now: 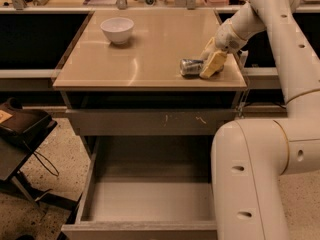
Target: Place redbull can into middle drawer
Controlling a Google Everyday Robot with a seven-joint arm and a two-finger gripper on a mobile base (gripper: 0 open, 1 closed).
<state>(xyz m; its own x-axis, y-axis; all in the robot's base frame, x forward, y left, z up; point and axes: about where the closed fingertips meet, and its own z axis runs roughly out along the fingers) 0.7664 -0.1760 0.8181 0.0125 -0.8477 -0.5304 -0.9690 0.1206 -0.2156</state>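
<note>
The redbull can [189, 66] lies on its side on the tan counter top [145, 49], near the counter's right front corner. My gripper [210, 58] reaches down from the right and sits at the can's right end, touching or almost touching it. The can rests on the counter. The middle drawer [150, 201] is pulled out at the bottom of the view, with a bare grey floor and nothing in it. My own white arm [250, 179] hides the drawer's right side.
A white bowl [117, 30] stands at the counter's back left. A closed grey drawer front with pale scratch marks [150, 122] sits just under the counter. A dark cart [20, 126] stands on the floor at the left. Clutter lines the back shelf.
</note>
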